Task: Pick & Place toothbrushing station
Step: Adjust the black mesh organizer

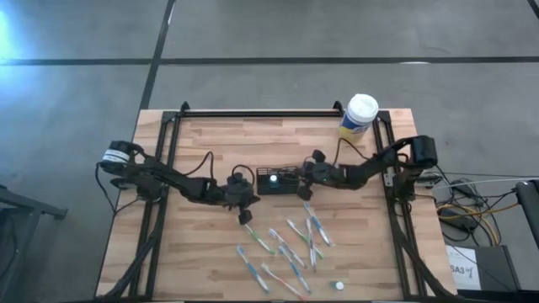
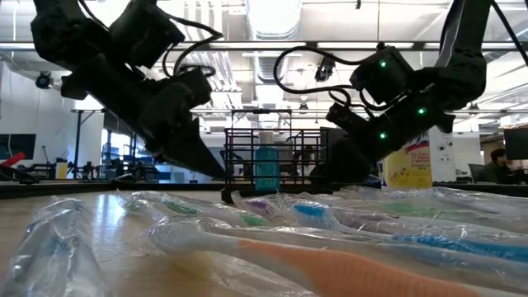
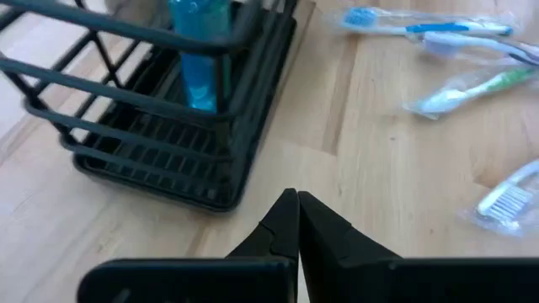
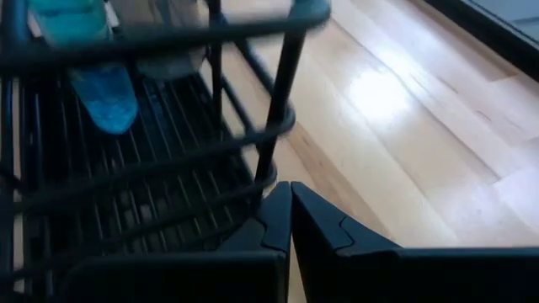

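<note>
This is a robotics lab or open workshop hall: the pale butcher-block wooden table (image 1: 210, 261) stands on a grey concrete floor (image 1: 278, 34). Beyond it run long ceiling strip lights (image 2: 272, 16), exposed pipework and far desks with a seated person (image 2: 497, 165).

Both dark arms reach inward from the table's side edges toward its middle — elbows low, wrists angled down. Left gripper (image 1: 245, 215): fingers (image 3: 285, 220) pressed together, tips pointing down near the tabletop. Right gripper (image 1: 305, 194): fingers (image 4: 280, 215) likewise closed — tips low, holding nothing.
</note>
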### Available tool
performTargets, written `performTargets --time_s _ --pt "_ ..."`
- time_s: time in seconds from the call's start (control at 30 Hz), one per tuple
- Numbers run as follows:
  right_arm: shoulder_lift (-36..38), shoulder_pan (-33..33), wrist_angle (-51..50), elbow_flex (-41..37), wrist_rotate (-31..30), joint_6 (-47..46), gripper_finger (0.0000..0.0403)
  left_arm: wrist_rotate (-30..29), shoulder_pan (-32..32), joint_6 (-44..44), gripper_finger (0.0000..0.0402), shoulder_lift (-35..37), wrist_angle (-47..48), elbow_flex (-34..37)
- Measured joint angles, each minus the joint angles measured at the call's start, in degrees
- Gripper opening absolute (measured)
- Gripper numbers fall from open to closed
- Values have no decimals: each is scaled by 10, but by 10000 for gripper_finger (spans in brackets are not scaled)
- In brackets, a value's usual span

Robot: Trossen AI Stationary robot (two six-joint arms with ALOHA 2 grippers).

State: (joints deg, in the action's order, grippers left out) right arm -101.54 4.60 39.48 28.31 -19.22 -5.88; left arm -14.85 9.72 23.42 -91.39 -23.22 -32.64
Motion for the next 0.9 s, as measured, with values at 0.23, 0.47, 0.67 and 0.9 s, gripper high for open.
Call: performTargets --time_s 0.23,0.47,0.67,0.9 --pt "2 -13 -2 -3 0 -4 8 -13 -2 8 3 0 -3 0" --pt "3 -18 -2 -3 13 -2 8 -18 -4 18 3 0 -3 0" --pt "4 -18 -3 -3 13 1 8 -17 -4 17 3 0 -3 0" --pt "43 -20 -87 -4 12 0 8 17 -3 -10 3 5 -3 0"
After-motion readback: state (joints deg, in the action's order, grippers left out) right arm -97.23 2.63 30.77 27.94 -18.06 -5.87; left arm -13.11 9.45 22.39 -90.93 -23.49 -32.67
